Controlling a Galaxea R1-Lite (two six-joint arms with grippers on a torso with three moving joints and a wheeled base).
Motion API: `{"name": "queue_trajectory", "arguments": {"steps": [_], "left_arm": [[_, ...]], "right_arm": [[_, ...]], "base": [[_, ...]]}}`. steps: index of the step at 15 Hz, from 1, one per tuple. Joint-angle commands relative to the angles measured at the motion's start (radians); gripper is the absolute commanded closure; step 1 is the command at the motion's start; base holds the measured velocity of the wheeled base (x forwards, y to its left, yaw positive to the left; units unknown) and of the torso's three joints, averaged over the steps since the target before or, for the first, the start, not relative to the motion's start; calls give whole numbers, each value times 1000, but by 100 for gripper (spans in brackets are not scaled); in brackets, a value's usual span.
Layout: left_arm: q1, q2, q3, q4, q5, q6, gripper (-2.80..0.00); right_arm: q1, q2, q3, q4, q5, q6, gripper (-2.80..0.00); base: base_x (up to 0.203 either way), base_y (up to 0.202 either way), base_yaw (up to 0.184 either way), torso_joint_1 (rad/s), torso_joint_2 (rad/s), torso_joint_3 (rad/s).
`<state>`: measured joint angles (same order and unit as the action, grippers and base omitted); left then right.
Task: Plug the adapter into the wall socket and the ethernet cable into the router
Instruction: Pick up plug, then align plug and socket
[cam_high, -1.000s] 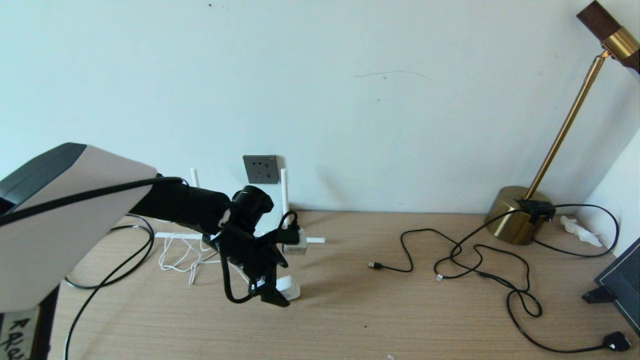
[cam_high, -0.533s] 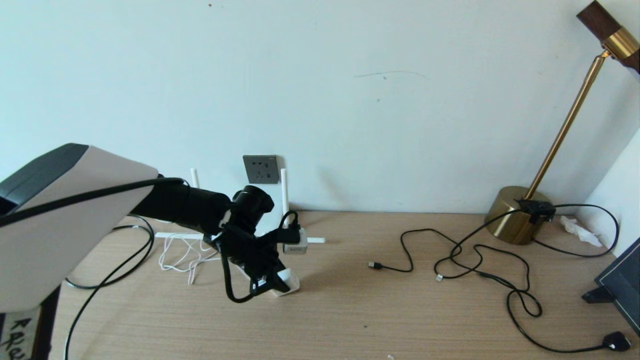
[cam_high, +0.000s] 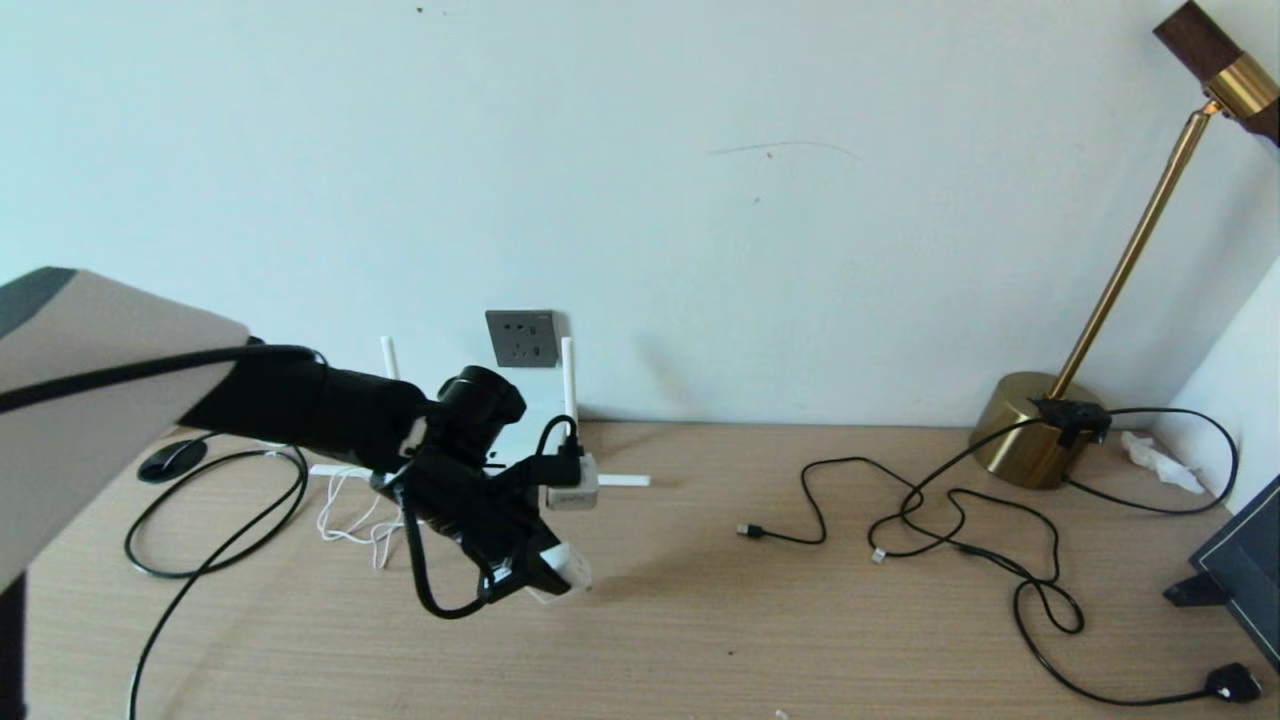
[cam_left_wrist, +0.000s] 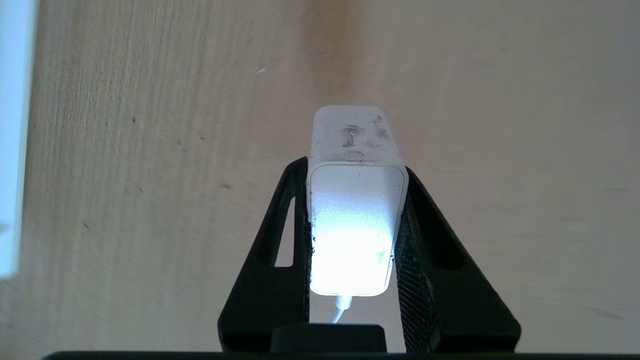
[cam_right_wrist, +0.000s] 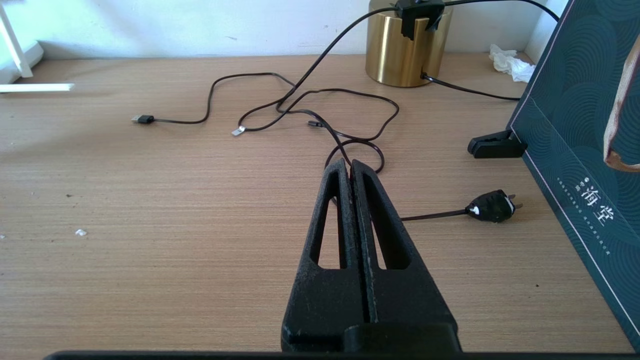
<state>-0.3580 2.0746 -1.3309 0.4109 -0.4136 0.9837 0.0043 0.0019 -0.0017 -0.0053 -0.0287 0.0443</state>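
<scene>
You see a matt wooden table (cam_high: 760, 620), a smooth, scuffed white plastic adapter (cam_left_wrist: 356, 200), and a shiny brass lamp base (cam_right_wrist: 406, 50).

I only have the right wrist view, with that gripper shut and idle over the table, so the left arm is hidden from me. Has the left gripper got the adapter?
Observer: Yes. The left gripper is shut on the adapter, with one finger against each side.
Operator: Where's the socket from there?
Observer: The socket is on the wall behind the left gripper, and nothing is plugged into it.
Operator: Anything trailing from the adapter?
Observer: Its white cord lies in loose loops on the table, to the robot's left of the gripper.
</scene>
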Motion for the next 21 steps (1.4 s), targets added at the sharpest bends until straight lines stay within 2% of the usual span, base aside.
{"name": "queue_trajectory", "arguments": {"steps": [1,3,6,7,9,10,12,13,14,15,17,19,21], "left_arm": [[52,-158,78,0,-158,-46,0],[120,-281,132,0,-256,-156,0],[271,-486,241,4,-324,-459,0],[352,-561,309,7,-384,-541,0],[442,-687,445,6,-457,-659,0],[471,-749,496,2,-476,-750,0],[495,-796,527,-22,-493,-998,0],[500,-787,543,-100,-492,-1078,0],[501,-771,583,-204,-480,-1094,0],[493,-759,637,-328,-425,-1102,0],[404,-717,741,-603,-209,-1110,0],[300,-609,826,-925,-8,-1111,0],[237,-467,879,-1206,150,-1110,0]], "right_arm": [[0,0,0,-1,0,0,0],[0,0,0,-1,0,0,0],[0,0,0,-1,0,0,0],[0,0,0,-1,0,0,0],[0,0,0,-1,0,0,0],[0,0,0,-1,0,0,0],[0,0,0,-1,0,0,0],[0,0,0,-1,0,0,0],[0,0,0,-1,0,0,0],[0,0,0,-1,0,0,0],[0,0,0,-1,0,0,0],[0,0,0,-1,0,0,0],[0,0,0,-1,0,0,0]], "base": [[0,0,0,0,0,0],[0,0,0,0,0,0],[0,0,0,0,0,0],[0,0,0,0,0,0],[0,0,0,0,0,0],[0,0,0,0,0,0],[0,0,0,0,0,0],[0,0,0,0,0,0],[0,0,0,0,0,0],[0,0,0,0,0,0],[0,0,0,0,0,0],[0,0,0,0,0,0],[0,0,0,0,0,0]]}}
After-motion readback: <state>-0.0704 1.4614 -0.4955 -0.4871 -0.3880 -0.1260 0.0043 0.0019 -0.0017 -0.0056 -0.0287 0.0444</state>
